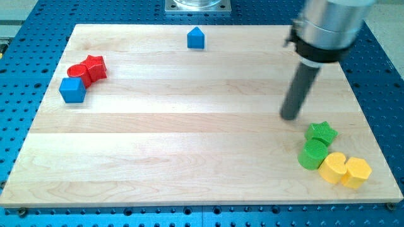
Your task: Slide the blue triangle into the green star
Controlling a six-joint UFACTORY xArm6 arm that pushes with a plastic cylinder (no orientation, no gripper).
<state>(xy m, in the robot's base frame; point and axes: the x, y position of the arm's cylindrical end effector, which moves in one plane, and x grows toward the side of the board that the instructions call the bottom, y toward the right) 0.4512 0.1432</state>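
Note:
The blue triangle [196,38] sits near the view's top, just left of centre, on the wooden board [189,126]. The green star [322,132] lies at the view's lower right, touching a green cylinder [313,154] below it. My tip [290,116] rests on the board just left of and slightly above the green star, a short gap away. It is far to the right of and below the blue triangle.
Two yellow blocks [344,169] lie right of the green cylinder near the board's bottom right corner. At the view's upper left a red star [95,67], a red cylinder [78,71] and a blue cube [72,90] cluster together. The arm's metal body [328,25] hangs over the top right.

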